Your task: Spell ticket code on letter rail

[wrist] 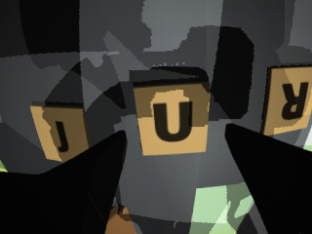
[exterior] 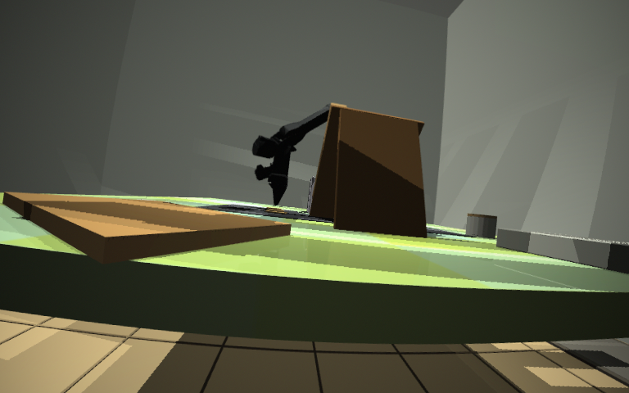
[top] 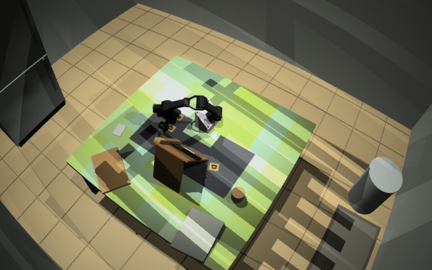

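Observation:
My gripper (top: pixel 165 129) (exterior: pixel 276 202) (wrist: pixel 175 133) is open and empty, pointing down low over the dark mat. In the wrist view the U tile (wrist: pixel 174 120) (top: pixel 171 127) lies flat between and just beyond the fingertips. The J tile (wrist: pixel 60 133) lies to its left, partly behind a finger. The R tile (wrist: pixel 289 99) (top: pixel 180 117) lies to its right. The D tile (top: pixel 214 166) lies across the mat, beyond the board. The wooden board (top: pixel 167 165) (exterior: pixel 380 171) stands upright, with the dark letter rail (top: pixel 178 148) along its sloping top. Letters in the rail and the ticket's print cannot be read.
The dark mat (top: pixel 237 152) lies under the tiles. A brown slab (top: pixel 109 171) (exterior: pixel 152 218), a small white card (top: pixel 119 129), a grey slab (top: pixel 197 234) (exterior: pixel 556 250) and a round wooden-topped piece (top: pixel 238 193) (exterior: pixel 481 226) stand around the board on the green counter (top: pixel 270 108).

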Controlling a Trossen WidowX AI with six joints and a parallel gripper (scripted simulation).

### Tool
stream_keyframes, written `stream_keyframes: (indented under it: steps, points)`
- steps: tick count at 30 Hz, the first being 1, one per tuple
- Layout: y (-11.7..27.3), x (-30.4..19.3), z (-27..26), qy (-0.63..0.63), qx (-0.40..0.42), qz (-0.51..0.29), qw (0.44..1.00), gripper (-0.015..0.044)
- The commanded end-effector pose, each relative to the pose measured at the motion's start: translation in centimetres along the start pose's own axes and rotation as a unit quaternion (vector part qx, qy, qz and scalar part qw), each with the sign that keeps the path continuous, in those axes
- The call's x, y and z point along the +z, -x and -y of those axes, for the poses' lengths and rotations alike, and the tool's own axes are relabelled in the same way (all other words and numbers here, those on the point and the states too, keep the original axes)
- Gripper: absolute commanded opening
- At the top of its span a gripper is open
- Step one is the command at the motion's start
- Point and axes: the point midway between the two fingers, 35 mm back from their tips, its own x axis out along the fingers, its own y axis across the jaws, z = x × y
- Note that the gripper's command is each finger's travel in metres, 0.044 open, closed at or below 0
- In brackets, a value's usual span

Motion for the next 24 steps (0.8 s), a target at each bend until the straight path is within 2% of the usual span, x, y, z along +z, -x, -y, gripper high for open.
stream_keyframes:
  steps: [1,13,24]
  points:
    - [-0.2,0.0,-0.1,-0.001,0.001,-0.001,1.0,0.034]
    - [-2.0,-0.1,-0.1,-0.001,0.001,-0.001,1.0,0.034]
    - [-2.0,-0.1,-0.1,-0.001,0.001,-0.001,1.0,0.034]
